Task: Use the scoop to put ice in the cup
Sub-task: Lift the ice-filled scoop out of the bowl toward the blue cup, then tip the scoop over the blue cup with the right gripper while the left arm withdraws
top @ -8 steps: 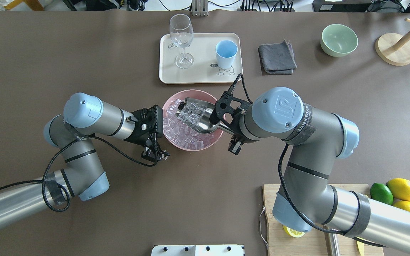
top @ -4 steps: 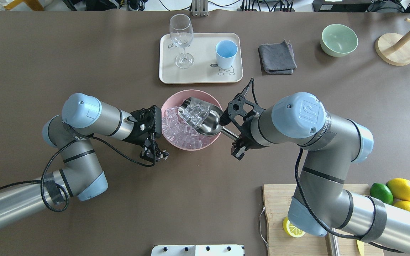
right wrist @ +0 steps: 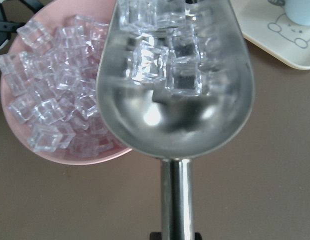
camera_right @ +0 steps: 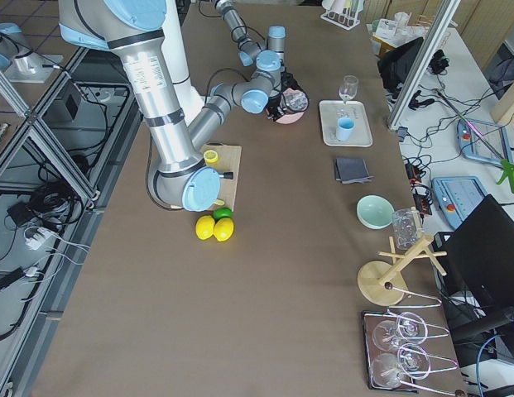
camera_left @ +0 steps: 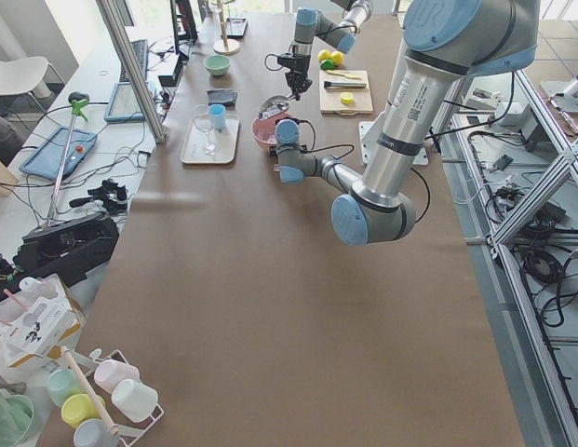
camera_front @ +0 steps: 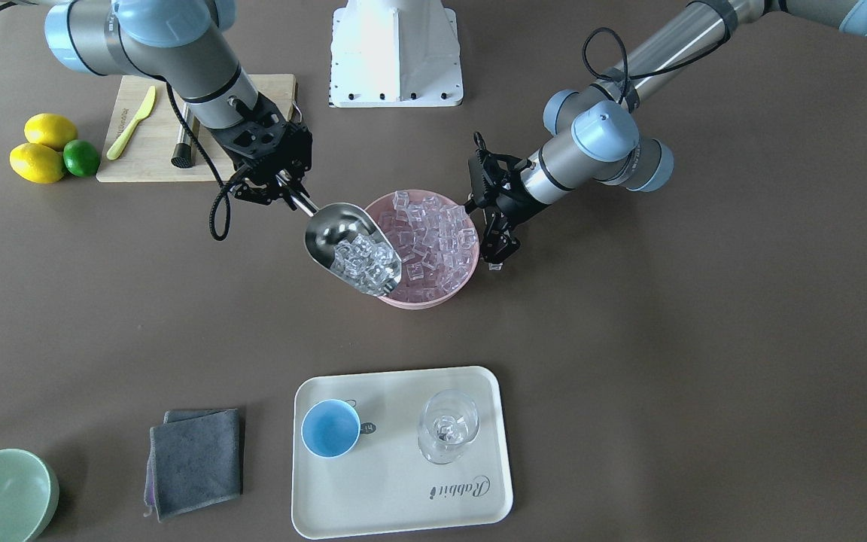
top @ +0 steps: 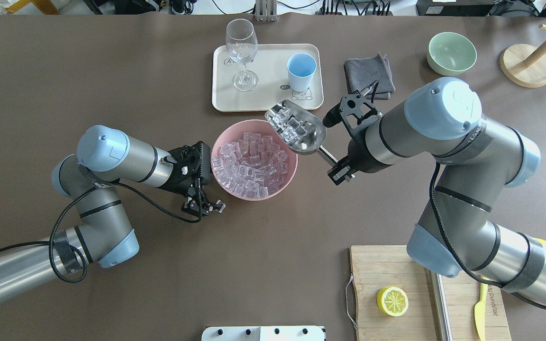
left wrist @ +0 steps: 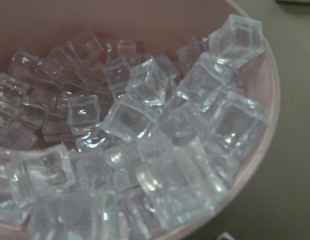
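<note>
My right gripper [top: 337,167] is shut on the handle of the steel scoop [top: 301,130]. The scoop is raised over the far right rim of the pink bowl [top: 254,197], its tip near the tray's near edge. Several ice cubes [top: 286,122] lie in its trough, also in the right wrist view [right wrist: 164,60]. The bowl holds many more ice cubes [top: 251,163]. The light-blue cup [top: 301,71] stands upright on the tray, beyond the scoop. My left gripper [top: 203,206] looks open and empty, low beside the bowl's near left side.
A cream tray [top: 268,102] holds the cup and a clear wine glass [top: 241,47]. A grey cloth [top: 370,76] and a green bowl [top: 450,53] lie far right. A cutting board [top: 396,265] with a lemon half [top: 392,301] sits near right.
My right arm has lifted the ice-filled scoop out of the bowl and swung it to the far right, toward the tray. My left arm has stayed beside the bowl.
</note>
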